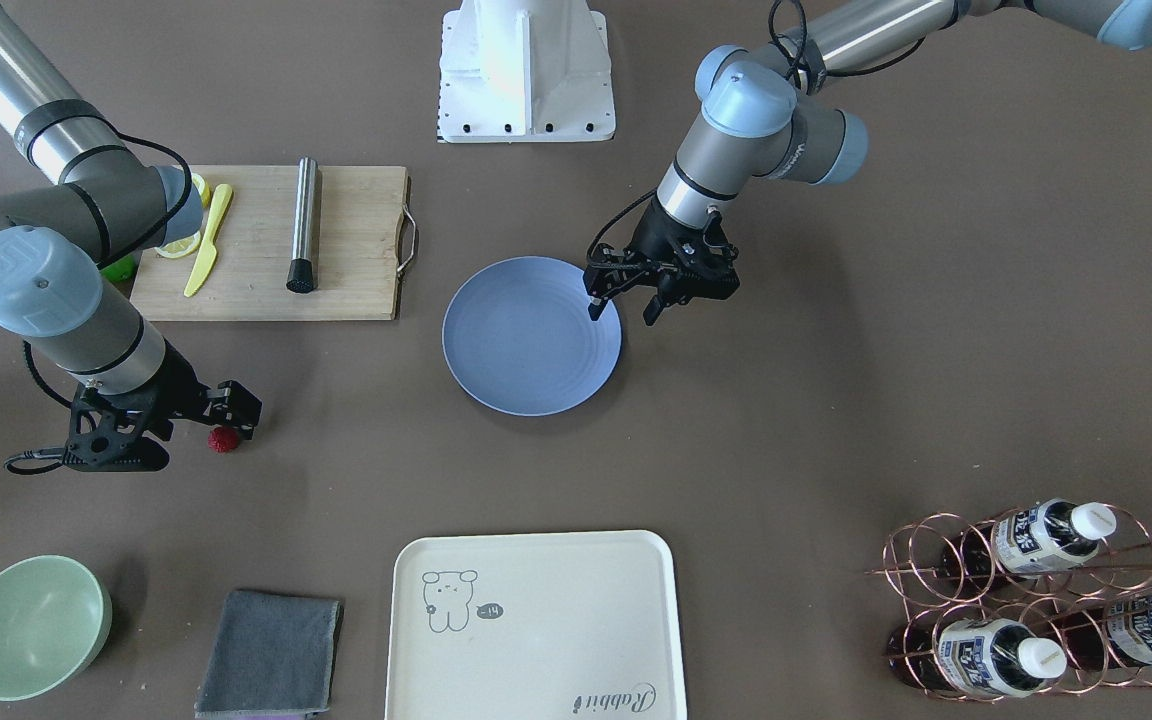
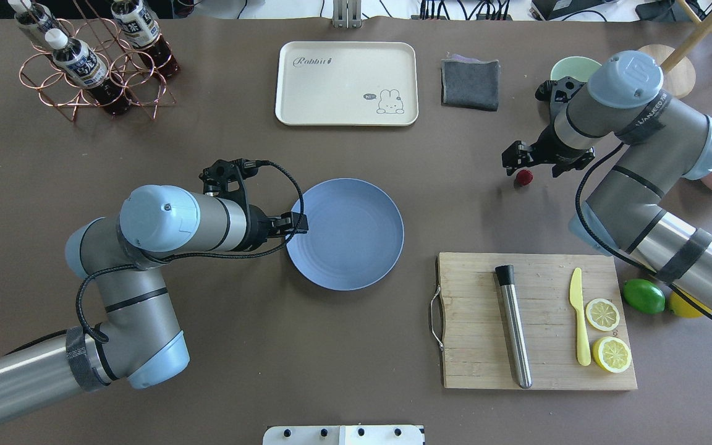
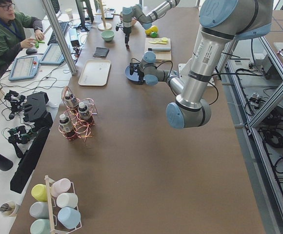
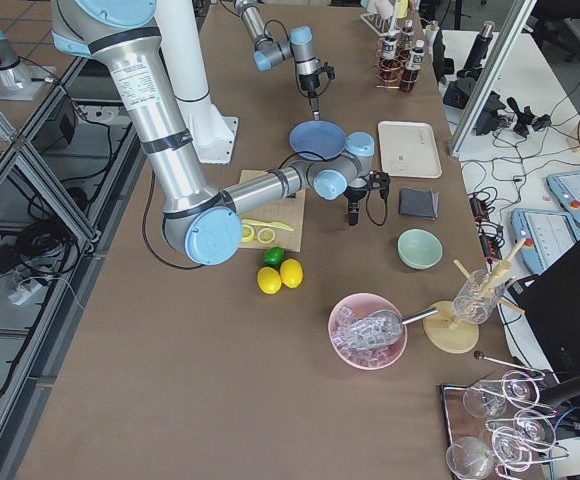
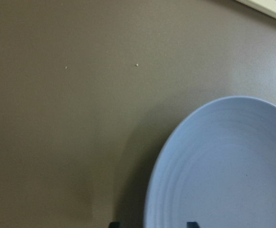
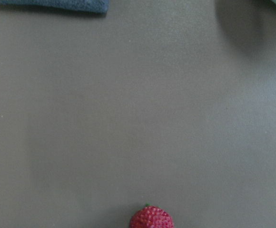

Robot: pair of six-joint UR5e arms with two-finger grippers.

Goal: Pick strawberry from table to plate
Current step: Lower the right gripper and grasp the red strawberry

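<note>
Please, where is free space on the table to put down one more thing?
Bare table lies between the plate and the tray, and between the left arm and the board. The plate is empty too. Crowded: around the strawberry, at the right gripper.

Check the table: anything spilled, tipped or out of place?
Nothing stands out. The strawberry lies on the table right by the right gripper, not yet on the plate, which is empty. The left gripper hangs open over the plate's rim. No spills visible.
</note>
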